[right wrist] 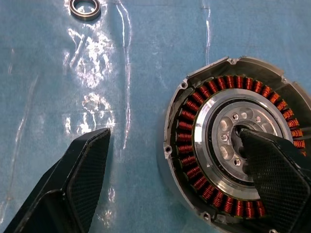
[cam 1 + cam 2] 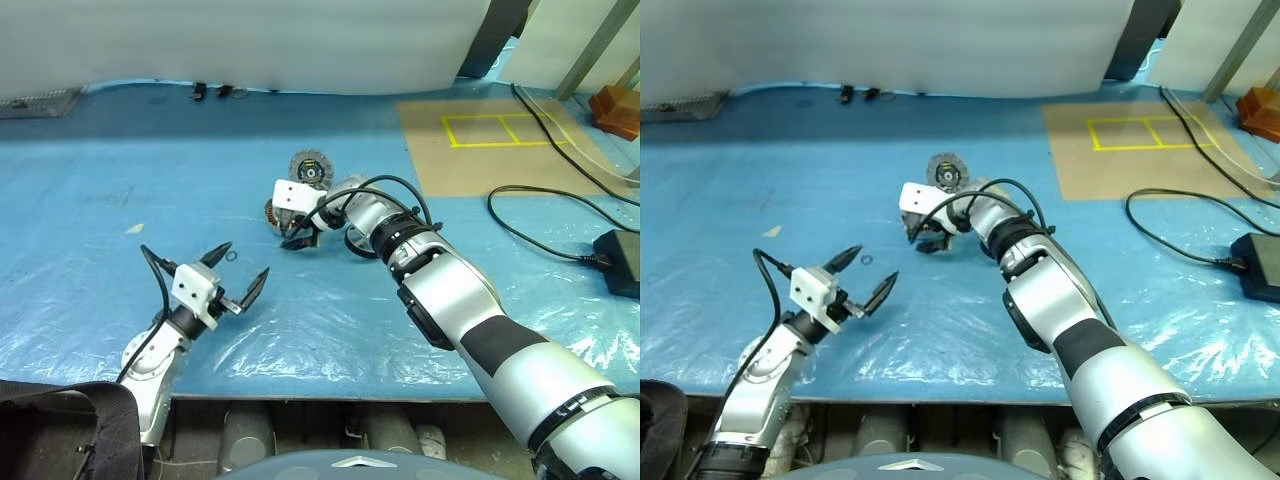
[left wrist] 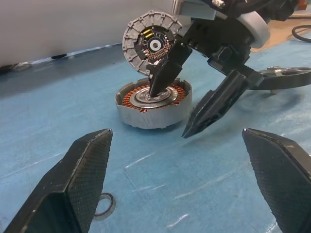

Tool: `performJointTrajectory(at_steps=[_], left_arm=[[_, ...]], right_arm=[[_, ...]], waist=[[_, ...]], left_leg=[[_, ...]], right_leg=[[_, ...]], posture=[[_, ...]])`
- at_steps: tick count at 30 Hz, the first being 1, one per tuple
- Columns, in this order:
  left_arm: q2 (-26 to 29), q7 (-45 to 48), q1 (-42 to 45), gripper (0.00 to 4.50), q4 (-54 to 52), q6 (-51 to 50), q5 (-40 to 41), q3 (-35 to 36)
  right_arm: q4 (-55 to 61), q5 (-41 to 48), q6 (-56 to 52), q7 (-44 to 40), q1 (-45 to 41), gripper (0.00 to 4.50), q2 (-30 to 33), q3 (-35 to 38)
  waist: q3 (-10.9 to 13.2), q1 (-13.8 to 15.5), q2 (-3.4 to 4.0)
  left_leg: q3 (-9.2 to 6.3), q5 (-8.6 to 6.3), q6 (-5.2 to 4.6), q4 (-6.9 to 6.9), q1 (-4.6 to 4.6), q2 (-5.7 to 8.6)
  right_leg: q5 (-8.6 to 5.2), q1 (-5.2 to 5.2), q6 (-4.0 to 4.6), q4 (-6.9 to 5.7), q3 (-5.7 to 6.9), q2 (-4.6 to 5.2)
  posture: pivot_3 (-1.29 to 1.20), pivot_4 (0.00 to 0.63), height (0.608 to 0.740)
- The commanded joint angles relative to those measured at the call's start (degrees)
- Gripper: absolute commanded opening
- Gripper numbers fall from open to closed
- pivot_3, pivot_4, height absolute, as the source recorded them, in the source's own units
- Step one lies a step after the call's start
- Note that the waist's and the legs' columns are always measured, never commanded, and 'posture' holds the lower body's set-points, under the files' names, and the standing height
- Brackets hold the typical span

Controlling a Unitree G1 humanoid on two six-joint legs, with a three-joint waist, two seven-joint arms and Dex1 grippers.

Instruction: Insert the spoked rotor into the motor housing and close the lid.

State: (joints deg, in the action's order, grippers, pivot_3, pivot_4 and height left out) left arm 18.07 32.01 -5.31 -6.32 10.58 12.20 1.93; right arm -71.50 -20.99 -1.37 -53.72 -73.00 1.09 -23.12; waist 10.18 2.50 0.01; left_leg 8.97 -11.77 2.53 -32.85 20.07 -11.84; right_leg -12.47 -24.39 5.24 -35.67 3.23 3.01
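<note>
The housing (image 3: 153, 108) sits on the blue plastic-covered table (image 2: 120, 160), open side up, with its ring of copper windings (image 1: 194, 145) around a silvery hub plate with small holes. The lid (image 3: 151, 42) stands upright at the housing's far edge, its segmented inner face with the green-black centre turned toward the robot. A spoked, dark-rimmed wheel, apparently the rotor (image 3: 284, 77), lies flat on the table just beyond the right gripper, apart from the housing.

The right gripper (image 3: 187, 99) points steeply down over the housing with its fingers spread wide and the housing's wall between them. 1 finger (image 3: 165, 73) reaches down into the middle of the housing, its tip at the hub; whether it touches the metal cannot be told. The other finger (image 3: 216, 104) hangs outside the housing wall, its tip close above the table.

The left gripper (image 2: 238, 275) hovers nearer the robot and to the left, well apart from the housing, pointing roughly toward it. Its 2 fingers are also fully apart and empty. A small metal ring (image 1: 84, 8) lies flat on the table just beside the left fingers, between them and the housing.

Farther right, a tan mat with yellow tape lines (image 2: 495, 130) covers part of the table, and black cables (image 2: 545, 215) run to a dark box (image 2: 620, 262) at the right edge.
</note>
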Motion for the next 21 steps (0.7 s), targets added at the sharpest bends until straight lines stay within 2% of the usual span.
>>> performJointTrajectory(at_steps=[1,8,17,21], left_arm=[[-0.09,0.06,0.42,4.50,-0.30,0.61,0.36,0.00],[0.04,0.32,0.98,4.50,0.37,0.82,0.50,0.14],[1.50,3.07,5.82,4.50,4.46,1.52,1.15,0.81],[2.26,5.35,6.12,4.50,4.28,0.62,2.39,0.47]], right_arm=[[-2.30,-3.11,1.11,0.31,0.97,4.08,0.09,-2.54],[-2.77,-7.07,5.98,0.88,0.20,1.99,-0.56,-6.20],[0.16,-4.71,18.65,-8.06,-0.43,1.95,4.24,-4.98],[4.61,-1.87,21.62,-17.20,1.32,1.95,7.41,-4.00]], waist=[[0.00,-0.02,0.00],[-0.04,-0.14,0.04],[-0.05,0.00,0.08],[-0.05,-0.09,0.07]], left_leg=[[0.00,0.00,0.00,0.00,-0.01,0.00],[0.00,0.00,0.00,-0.01,-0.05,0.00],[-0.02,0.00,0.00,-0.14,-0.04,-0.01],[0.00,0.09,-0.24,-0.13,0.16,-0.01]], right_leg=[[0.00,0.00,0.00,-0.01,0.00,0.00],[0.00,0.07,0.00,-0.02,0.00,0.00],[0.01,0.11,0.02,-0.07,-0.01,0.01],[0.01,-0.03,0.03,-0.01,0.01,0.02]], posture=[[0.00,0.150,0.740],[0.00,0.150,0.740],[0.00,0.150,0.740],[0.00,0.150,0.740]])
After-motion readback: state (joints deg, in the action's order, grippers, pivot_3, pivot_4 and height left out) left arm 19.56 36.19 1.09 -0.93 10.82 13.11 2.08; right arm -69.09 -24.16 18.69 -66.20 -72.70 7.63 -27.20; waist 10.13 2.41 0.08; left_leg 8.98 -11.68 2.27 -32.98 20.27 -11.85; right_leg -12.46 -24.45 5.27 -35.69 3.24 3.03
